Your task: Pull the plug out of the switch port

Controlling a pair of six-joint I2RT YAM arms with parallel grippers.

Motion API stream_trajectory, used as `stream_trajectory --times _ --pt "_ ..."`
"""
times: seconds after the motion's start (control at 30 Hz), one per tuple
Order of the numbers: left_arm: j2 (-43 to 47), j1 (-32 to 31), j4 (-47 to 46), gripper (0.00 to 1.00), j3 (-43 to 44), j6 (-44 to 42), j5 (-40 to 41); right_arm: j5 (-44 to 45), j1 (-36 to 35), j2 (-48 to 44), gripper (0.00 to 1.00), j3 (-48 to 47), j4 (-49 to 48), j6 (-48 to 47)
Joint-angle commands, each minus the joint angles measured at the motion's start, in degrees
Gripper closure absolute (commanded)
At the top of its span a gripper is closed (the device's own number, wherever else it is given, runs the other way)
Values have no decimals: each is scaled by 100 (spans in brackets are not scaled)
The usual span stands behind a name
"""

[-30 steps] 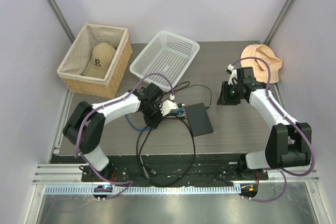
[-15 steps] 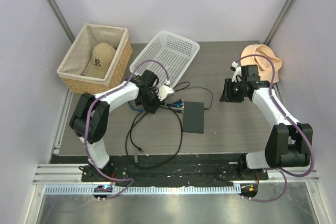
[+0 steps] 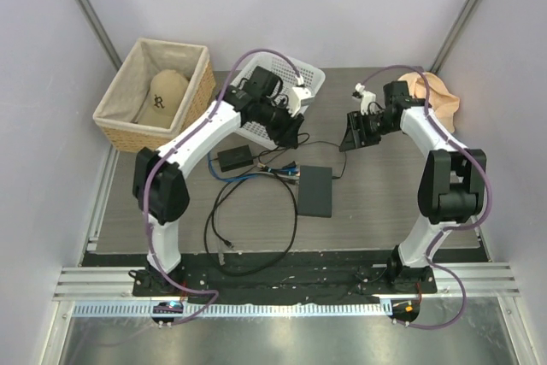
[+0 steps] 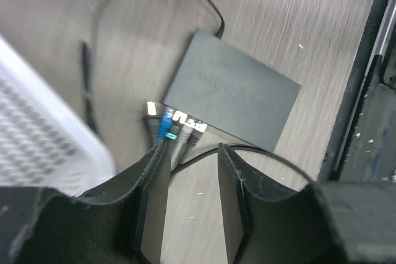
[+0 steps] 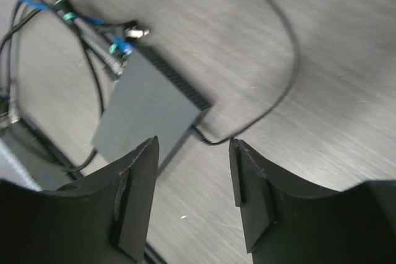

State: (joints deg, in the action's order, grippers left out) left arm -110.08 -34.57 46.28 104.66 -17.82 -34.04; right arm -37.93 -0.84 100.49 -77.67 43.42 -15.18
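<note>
Approach step — left gripper [image 4: 193, 150], right gripper [image 5: 193, 142] both released, empty — next we drop onto a plug [image 4: 166, 123] at the switch [image 4: 235, 91].

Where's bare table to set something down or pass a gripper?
Widest bare patch: grey table right of the flat matte-black switch box, out to the right arm's base. Smaller gap at the back between the white plastic basket and the peach hat. Crowded: left of the box, with plugs, tangled black cables and the black adapter brick.

Flat black switch [image 3: 318, 191], cables [image 3: 278, 170] at its left edge
</note>
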Motion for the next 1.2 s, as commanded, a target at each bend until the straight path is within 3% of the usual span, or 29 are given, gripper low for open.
stream_trajectory --times 0.0,0.13,0.23,0.3,0.37,0.4,0.47,0.63,0.83,1.03,1.17 --pt "-593 -59 -152 61 -77 1217 -6 -795 14 -231 42 -30 62 -55" --pt "-900 -155 -716 67 -244 1738 -146 99 14 -608 42 -161 149 -494" --pt "-1146 -278 -1217 80 -341 2317 -524 250 233 -1223 42 294 -60 -1127" --pt "-1331 -418 -1462 85 -376 2616 -542 234 495 -1443 40 777 -525 -191" --pt "-1506 -507 -1552 82 -411 2862 -420 -456 725 -1383 41 937 -519 198" --pt "-1551 -594 -1543 72 -403 2933 -297 -565 743 -1348 41 1025 -423 95" --pt "-1612 -674 -1491 65 -420 2846 -25 -698 726 -1400 41 1183 -255 -325" --pt "-1806 -771 -1341 62 -367 2698 792 -408 717 -1515 40 1149 -396 -1565" --pt "-1500 -973 -920 60 -499 2196 1040 -496 717 -1146 40 911 -281 -1796" --pt "-1463 -982 -805 57 -1000 2283 1418 -531 577 -1216 40 1403 -607 -2111" --pt "-1612 -973 -919 56 -1307 2494 1541 -531 454 -1277 40 1570 -265 -3661"
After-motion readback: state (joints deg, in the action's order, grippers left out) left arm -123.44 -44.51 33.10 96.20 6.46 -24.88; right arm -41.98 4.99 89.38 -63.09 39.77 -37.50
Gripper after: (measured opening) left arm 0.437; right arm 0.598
